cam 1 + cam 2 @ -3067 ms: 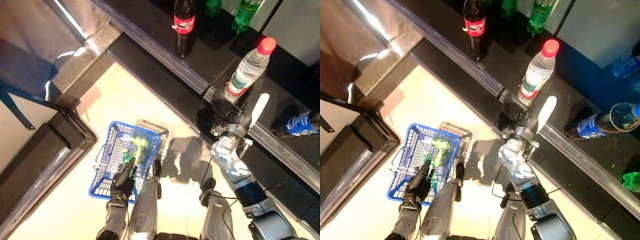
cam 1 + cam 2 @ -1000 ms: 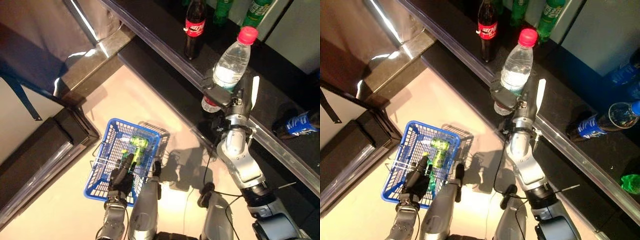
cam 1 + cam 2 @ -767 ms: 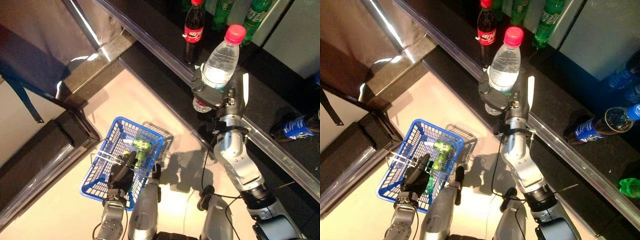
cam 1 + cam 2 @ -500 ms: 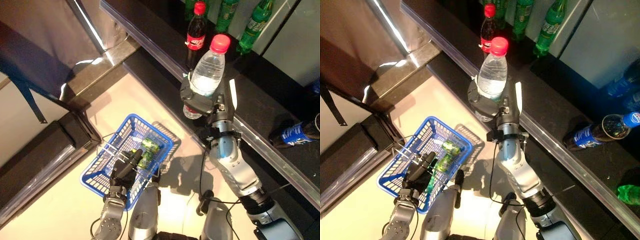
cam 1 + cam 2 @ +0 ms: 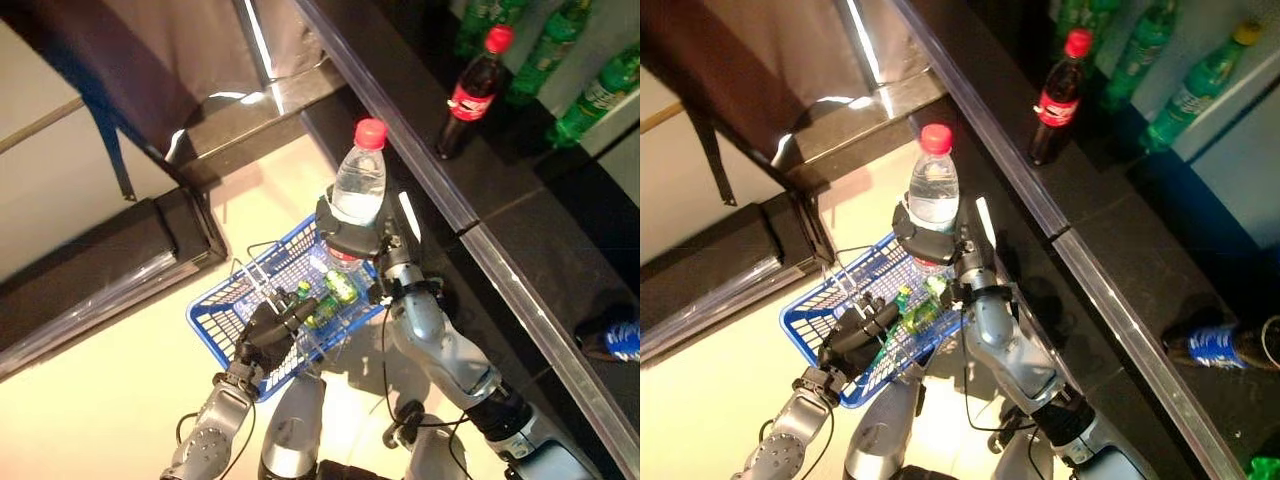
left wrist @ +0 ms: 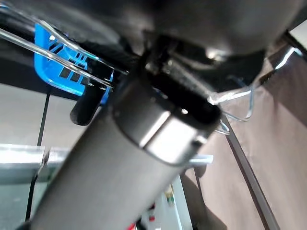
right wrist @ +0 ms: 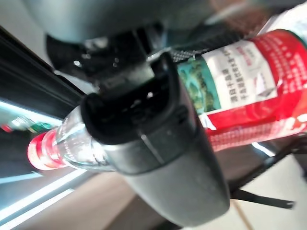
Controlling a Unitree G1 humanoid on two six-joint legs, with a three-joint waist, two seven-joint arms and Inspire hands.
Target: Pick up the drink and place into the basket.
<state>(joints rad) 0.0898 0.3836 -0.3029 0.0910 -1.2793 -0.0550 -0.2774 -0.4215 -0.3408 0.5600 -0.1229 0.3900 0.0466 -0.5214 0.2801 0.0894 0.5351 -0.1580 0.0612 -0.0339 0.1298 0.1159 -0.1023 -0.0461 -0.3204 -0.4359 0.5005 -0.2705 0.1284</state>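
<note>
Left eye view, item by item, for your check:

1. Water bottle (image 5: 358, 186): clear, red cap, red label. You have it upright in the right hand (image 5: 352, 237), fingers curled round its lower body. It hangs over the basket's near-shelf corner; its base is hidden, so contact with the contents cannot be told. The right wrist view confirms the clamp on the label band.

2. Blue basket (image 5: 225, 325): wire-handled, held up off the pale floor beside the dark shelf (image 5: 530, 230). Your left hand (image 5: 268, 335) has its fingers curled round the wire handle at the near rim.

3. Green bottle (image 5: 330, 298): lying inside the basket, just beside the water bottle's lower end.

4. Cola bottle (image 5: 470, 92): upright on the shelf, well apart from the basket.

5. Green soda bottles (image 5: 570, 60): at the back of the shelf.

6. Blue-labelled bottle (image 5: 612, 338): lying on the shelf at the right edge.
</note>
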